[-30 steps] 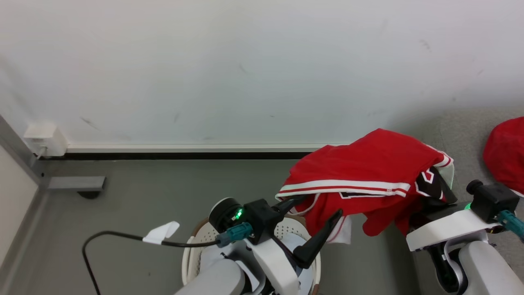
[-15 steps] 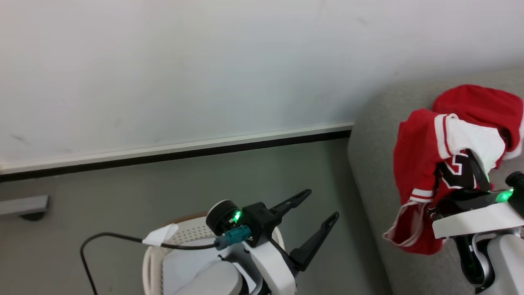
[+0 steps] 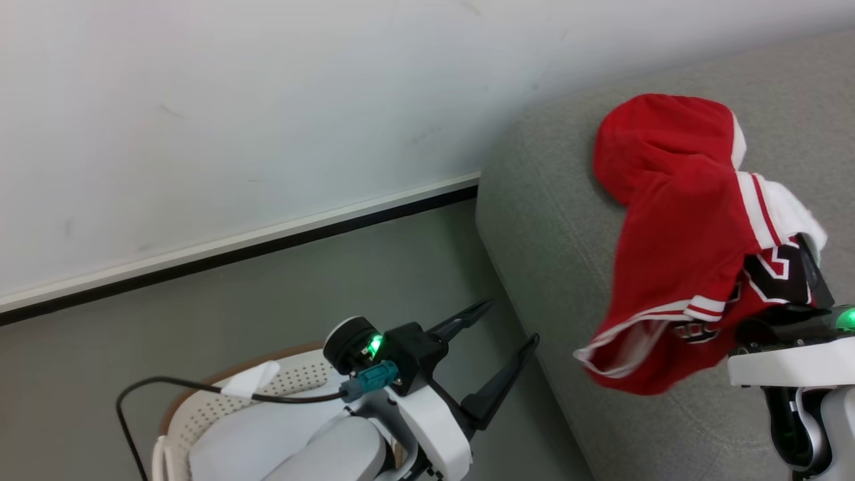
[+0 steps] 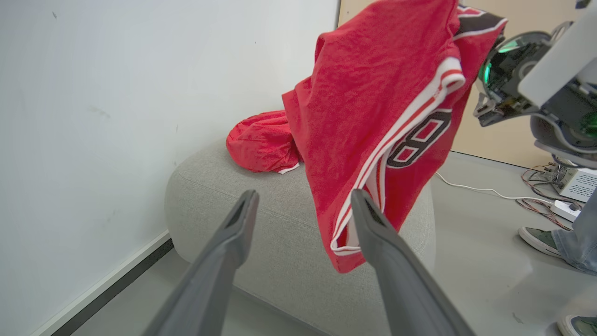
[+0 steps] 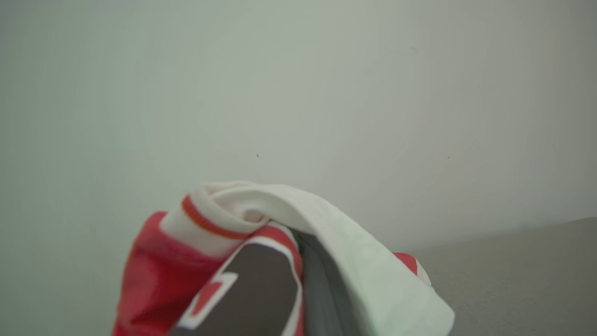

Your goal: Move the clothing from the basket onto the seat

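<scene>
My right gripper (image 3: 809,264) is shut on a red garment (image 3: 674,267) with white stripe trim and dark numerals. The garment hangs from the gripper above the light-grey seat (image 3: 554,220) and drapes over its fingers in the right wrist view (image 5: 224,261). Another red garment (image 3: 661,140) lies bunched on the seat near the wall, and shows as a heap (image 4: 263,144) in the left wrist view. My left gripper (image 3: 511,322) stands open and empty over the floor beside the seat's near corner. The cream basket (image 3: 200,401) with its brown rim sits at the lower left, partly hidden by my left arm.
A white wall with a dark baseboard (image 3: 267,244) runs behind the grey floor. A black cable (image 3: 167,384) loops off my left wrist. In the left wrist view a person's shoe (image 4: 541,239), a white cord (image 4: 480,189) and a small box (image 4: 576,182) lie right of the seat.
The head camera has swung right, bringing the seat into view. My right gripper has carried the red garment away from the basket to over the seat. The left gripper stays open.
</scene>
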### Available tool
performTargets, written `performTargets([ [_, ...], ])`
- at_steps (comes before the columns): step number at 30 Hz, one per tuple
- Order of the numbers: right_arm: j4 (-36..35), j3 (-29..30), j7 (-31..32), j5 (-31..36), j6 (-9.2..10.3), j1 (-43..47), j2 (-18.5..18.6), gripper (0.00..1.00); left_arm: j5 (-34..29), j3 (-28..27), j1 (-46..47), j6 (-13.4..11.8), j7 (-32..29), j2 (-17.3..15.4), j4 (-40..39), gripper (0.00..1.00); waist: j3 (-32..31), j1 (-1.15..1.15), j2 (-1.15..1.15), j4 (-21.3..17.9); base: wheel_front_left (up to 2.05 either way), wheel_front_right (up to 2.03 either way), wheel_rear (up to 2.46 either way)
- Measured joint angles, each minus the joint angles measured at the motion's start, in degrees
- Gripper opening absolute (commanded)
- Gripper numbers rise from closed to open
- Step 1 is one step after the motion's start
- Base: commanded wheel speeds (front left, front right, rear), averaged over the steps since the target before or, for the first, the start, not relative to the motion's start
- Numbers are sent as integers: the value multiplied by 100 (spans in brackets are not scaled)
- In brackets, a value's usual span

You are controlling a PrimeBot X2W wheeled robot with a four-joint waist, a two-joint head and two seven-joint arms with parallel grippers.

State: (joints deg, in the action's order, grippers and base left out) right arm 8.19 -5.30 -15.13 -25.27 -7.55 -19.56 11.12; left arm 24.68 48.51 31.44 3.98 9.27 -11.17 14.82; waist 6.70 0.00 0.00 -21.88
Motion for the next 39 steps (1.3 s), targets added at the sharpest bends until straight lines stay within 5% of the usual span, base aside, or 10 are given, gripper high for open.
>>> performTargets([
  [17, -433, 366, -1, -100, 0, 83, 55, 0, -43, 94, 151, 2, 100, -9, 115, 100, 248, 0, 0, -349, 0, 0, 0],
  [27, -265, 630, -1, -197, 0, -352, 578, 0, -41, 134, 230, 9, 30, -79, 74, 100, 528, 0, 0, -126, 0, 0, 0],
  [39, 77, 1953, -1, -131, 0, -828, 1251, 0, -160, 144, 520, -35, -211, -330, -285, 100, 1283, 0, 0, 263, 0, 0, 0],
])
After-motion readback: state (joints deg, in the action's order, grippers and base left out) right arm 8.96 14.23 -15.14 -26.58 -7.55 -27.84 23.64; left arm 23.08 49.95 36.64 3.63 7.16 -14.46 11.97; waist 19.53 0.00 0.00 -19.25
